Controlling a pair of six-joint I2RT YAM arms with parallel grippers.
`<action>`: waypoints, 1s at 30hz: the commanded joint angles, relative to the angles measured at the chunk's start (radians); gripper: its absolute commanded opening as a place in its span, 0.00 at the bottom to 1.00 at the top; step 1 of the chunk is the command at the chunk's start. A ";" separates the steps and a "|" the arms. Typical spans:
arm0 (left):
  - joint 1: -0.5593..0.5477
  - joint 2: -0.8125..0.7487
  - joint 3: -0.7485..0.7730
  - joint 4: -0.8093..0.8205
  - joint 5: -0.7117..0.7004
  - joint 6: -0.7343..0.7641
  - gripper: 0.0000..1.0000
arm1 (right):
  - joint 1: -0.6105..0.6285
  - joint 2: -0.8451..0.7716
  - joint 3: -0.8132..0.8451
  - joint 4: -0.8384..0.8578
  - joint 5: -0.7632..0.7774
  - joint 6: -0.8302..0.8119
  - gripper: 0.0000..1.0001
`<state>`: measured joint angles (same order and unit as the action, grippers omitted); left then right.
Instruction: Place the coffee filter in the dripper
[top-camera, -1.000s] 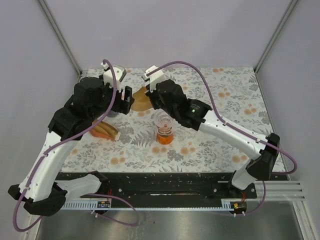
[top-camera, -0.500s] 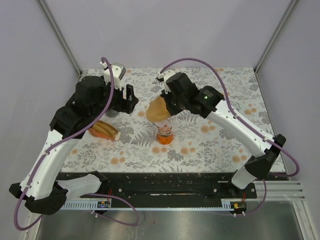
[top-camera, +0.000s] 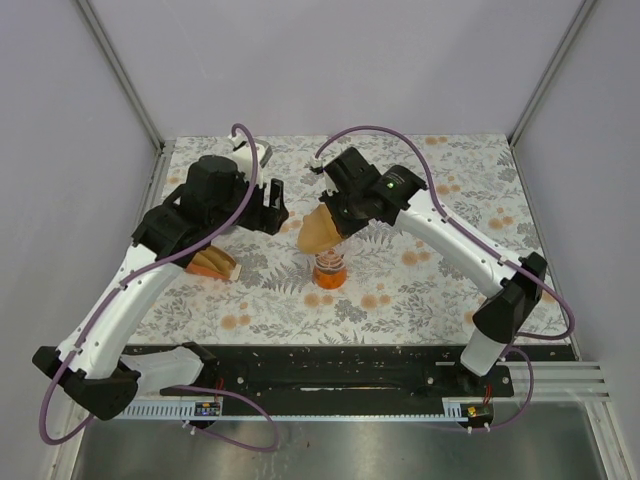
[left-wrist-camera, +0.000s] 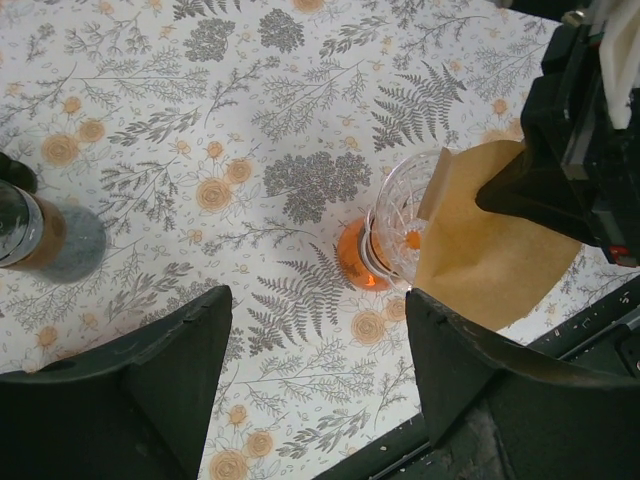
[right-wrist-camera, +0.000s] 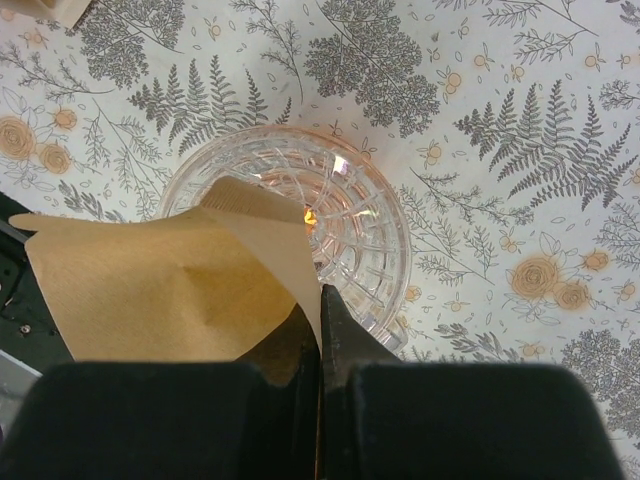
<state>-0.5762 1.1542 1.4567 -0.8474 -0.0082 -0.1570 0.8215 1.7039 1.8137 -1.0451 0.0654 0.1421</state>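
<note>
A flowered cloth (top-camera: 400, 295) lies spread flat. On its left side rests a brown bundle (top-camera: 208, 262) with a white edge (what it is, hard to tell). Plain grey walls (top-camera: 330, 60) stand at the far side.

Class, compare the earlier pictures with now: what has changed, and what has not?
The right tool, shut on the filter, carried it rightward from beside the left tool to just over the dripper. Left tool remains open, empty; dripper and filter stack unmoved.
</note>
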 joint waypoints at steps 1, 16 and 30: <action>0.003 0.006 -0.021 0.070 0.048 -0.027 0.73 | -0.016 0.023 0.024 -0.001 -0.029 -0.018 0.04; 0.002 0.059 -0.022 0.077 0.111 -0.038 0.73 | -0.019 0.005 0.030 0.042 -0.016 -0.056 0.56; 0.001 0.064 -0.012 0.077 0.091 -0.029 0.72 | -0.019 -0.041 0.088 0.060 0.047 -0.124 0.72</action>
<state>-0.5762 1.2194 1.4235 -0.8139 0.0803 -0.1833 0.8093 1.7329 1.8347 -1.0149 0.0746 0.0563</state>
